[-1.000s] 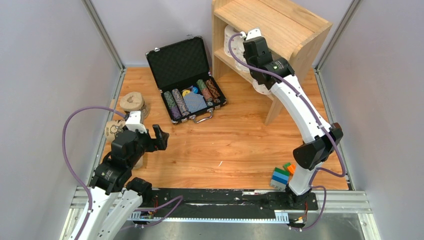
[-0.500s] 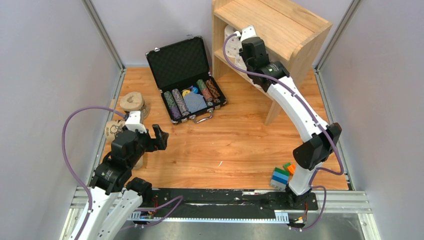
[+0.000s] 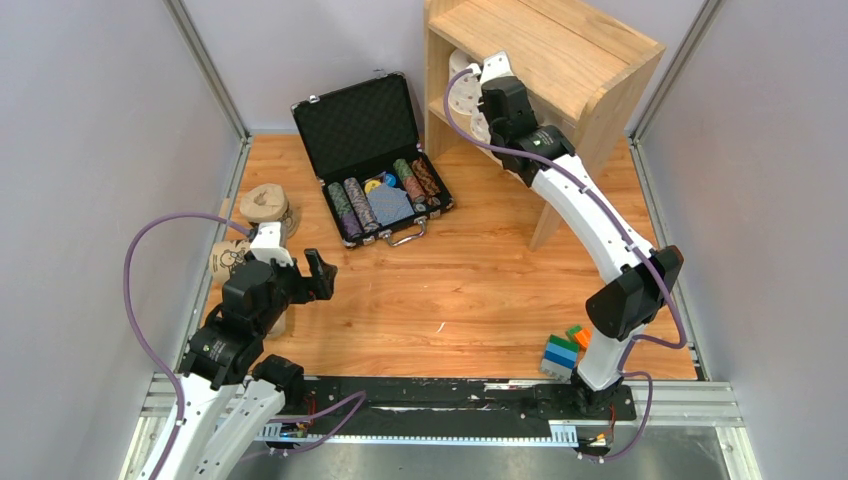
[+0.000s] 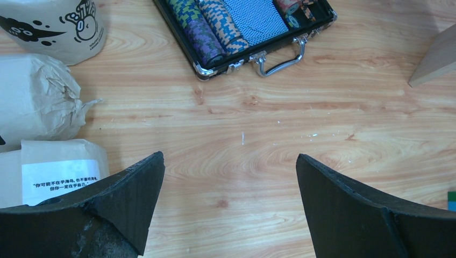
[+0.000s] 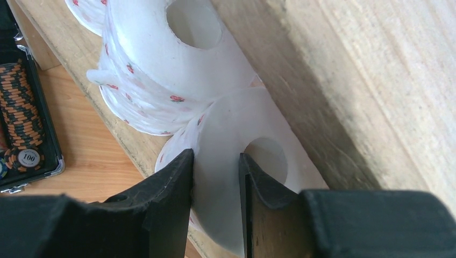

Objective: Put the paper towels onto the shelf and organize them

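The light-wood shelf (image 3: 545, 45) stands at the back right. My right gripper (image 5: 215, 180) is shut on the wall of a white dotted paper towel roll (image 5: 236, 134), one finger at its core hole. The roll rests on the shelf's inner board (image 5: 64, 37), touching a second white roll (image 5: 156, 80). From above, my right gripper (image 3: 478, 92) reaches into the shelf opening beside the white rolls (image 3: 460, 90). My left gripper (image 4: 230, 161) hangs open over bare floor. Three tan rolls lie to its left: a cartoon-printed one (image 4: 54, 27), a crumpled one (image 4: 37, 97) and a labelled one (image 4: 59, 172).
An open black case (image 3: 375, 160) with rows of poker chips lies between the tan rolls and the shelf. Coloured blocks (image 3: 563, 350) sit near the right arm's base. Grey walls close in both sides of the wooden floor (image 3: 450, 280).
My right gripper has moved a little deeper into the shelf with the white roll. The left arm has stayed still.
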{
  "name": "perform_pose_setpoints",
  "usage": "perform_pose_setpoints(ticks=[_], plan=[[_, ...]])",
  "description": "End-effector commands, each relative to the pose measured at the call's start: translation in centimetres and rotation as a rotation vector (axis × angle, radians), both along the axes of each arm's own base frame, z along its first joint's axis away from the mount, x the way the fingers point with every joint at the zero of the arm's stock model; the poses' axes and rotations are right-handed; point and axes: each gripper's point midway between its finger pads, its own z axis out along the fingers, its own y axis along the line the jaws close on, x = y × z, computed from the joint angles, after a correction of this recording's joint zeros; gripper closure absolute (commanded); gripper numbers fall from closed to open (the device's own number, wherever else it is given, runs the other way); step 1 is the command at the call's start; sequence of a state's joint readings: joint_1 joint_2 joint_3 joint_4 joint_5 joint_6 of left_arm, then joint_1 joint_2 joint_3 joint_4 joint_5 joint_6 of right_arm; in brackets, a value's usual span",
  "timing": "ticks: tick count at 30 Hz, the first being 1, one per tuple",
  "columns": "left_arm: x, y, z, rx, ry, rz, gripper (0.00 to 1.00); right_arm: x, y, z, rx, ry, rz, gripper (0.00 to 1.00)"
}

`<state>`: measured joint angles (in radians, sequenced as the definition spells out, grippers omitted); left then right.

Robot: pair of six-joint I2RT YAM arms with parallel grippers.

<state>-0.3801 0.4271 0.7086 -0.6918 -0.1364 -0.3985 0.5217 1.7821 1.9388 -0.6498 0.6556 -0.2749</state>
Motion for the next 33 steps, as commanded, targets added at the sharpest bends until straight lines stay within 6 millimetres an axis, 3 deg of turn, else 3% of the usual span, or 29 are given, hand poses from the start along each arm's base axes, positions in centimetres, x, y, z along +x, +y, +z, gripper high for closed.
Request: perform_pose_setpoints(ticks=[1, 7, 13, 26, 33], plan=[[0.2, 0.0, 0.6, -0.008, -0.027, 0.003, 0.0, 0.8, -3.2, 3.5, 0.033, -0.138, -0.126, 0.68], [0.2, 0.0, 0.6, -0.01, -0.029, 0.003, 0.0, 1.0, -3.9, 3.3, 0.017, -0.144, -0.168, 0.65], [0.2, 0.0, 0.6, -0.009, -0.028, 0.003, 0.0, 0.4, -3.5, 4.0, 0.048, -0.162, -0.136, 0.51], [0.2, -0.1, 0.6, -0.012, -0.029, -0.003, 0.0, -3.0, 0.5, 6.5, 0.089, -0.208, 0.032, 0.35], [0.2, -0.2, 0.6, -0.014, -0.03, -0.007, 0.0, -7.1, 4.8, 7.4, 0.131, -0.214, 0.209, 0.25]])
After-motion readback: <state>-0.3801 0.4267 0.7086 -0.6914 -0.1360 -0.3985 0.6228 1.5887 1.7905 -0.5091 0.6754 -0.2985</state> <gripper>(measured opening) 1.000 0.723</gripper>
